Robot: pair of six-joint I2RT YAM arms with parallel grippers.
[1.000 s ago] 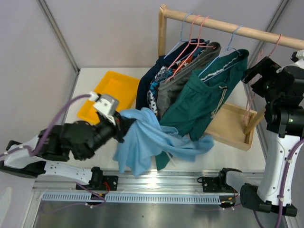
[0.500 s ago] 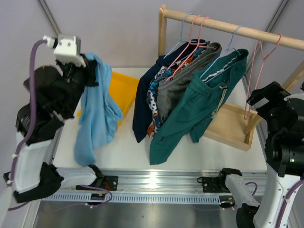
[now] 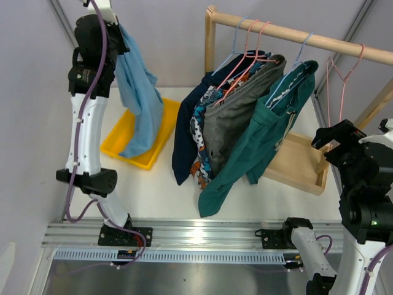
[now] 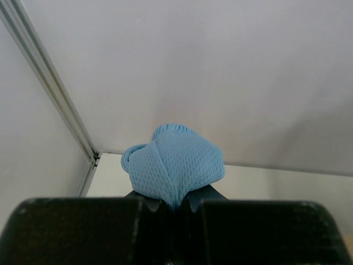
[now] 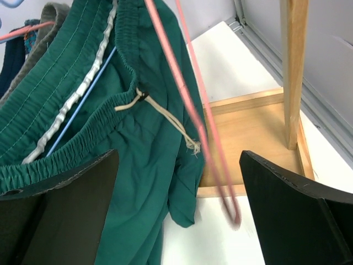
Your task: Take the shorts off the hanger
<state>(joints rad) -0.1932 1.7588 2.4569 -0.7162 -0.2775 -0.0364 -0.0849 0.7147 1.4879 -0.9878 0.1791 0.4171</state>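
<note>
The left arm [image 3: 86,123] stands tall at the far left corner, close to the wall, its jaws pinched shut on a bunched fold of the blue shorts [image 3: 138,92]; in the wrist view that fold [image 4: 175,165] bulges out just above the closed jaws. The rest of the cloth hangs free, well apart from the rack, and its lower end reaches the middle of the yellow tray [image 3: 116,144], near its front edge; whether it touches I cannot tell. A bare strip of surface [image 3: 153,190] runs between the tray and the navy shorts [image 3: 184,132]. On the rail [image 3: 331,43] the navy, patterned [image 3: 199,126], grey [image 3: 230,123] and teal shorts [image 3: 258,141] hang packed together, the teal hem lowest, near the front edge. To their right a pink hanger [image 3: 336,77] hangs bare. The right jaws stand wide, holding nothing, near the right edge beside the wooden base [image 3: 298,166]. From that wrist, the teal waistband [image 5: 83,110] and the blurred pink hanger [image 5: 193,110] lie ahead between the fingers, the post [image 5: 292,72] to the right.
</note>
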